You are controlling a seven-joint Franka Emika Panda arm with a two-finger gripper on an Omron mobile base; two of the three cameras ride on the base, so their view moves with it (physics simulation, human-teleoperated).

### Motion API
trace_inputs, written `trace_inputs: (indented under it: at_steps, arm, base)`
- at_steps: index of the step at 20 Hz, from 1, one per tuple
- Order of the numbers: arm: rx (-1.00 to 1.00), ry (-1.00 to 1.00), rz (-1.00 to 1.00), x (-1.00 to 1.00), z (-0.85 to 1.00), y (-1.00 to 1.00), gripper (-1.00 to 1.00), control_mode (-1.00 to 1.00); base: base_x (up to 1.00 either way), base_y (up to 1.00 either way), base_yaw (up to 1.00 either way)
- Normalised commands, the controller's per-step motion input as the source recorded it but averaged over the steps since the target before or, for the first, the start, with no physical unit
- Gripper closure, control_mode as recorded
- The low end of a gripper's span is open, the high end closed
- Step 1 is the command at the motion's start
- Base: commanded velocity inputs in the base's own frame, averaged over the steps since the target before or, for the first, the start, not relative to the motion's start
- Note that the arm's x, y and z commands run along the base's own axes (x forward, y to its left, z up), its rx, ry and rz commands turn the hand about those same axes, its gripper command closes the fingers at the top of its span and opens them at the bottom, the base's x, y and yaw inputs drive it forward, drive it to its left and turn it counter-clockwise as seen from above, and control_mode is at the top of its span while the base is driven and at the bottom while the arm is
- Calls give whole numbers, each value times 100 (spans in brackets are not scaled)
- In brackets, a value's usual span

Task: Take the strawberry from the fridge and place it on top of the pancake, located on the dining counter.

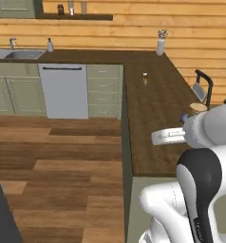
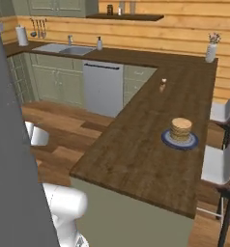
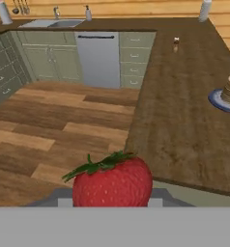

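the end effector [image 3: 112, 200] was clenched on the strawberry [image 3: 112, 182], which sat between its fingertips, off the near corner of the bench [image 3: 184, 120] and above the floor [image 3: 64, 125]. the pancake [image 2: 180, 129] stood on its plate [image 2: 179, 140] further along the bench, well apart from the berry.

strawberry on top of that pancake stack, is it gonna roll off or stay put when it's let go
The strawberry looks rounded and tapered, so it may well roll or tip once released. The pancake stack looks flat on top but narrow, leaving little margin. The berry also looks soft and light, so a low, gentle release probably suits it.
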Motion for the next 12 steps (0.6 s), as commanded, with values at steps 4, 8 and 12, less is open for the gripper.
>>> trace_inputs:
  at_steps: [4,8,12]
  arm:
    - [0,0,0,0,0,0,100,100]
    - [0,0,0,0,0,0,100,100]
    - [0,0,0,0,0,0,100,100]
  base:
    - [0,-100,-32]
    - [7,-100,-23]
    - [41,-94,-13]
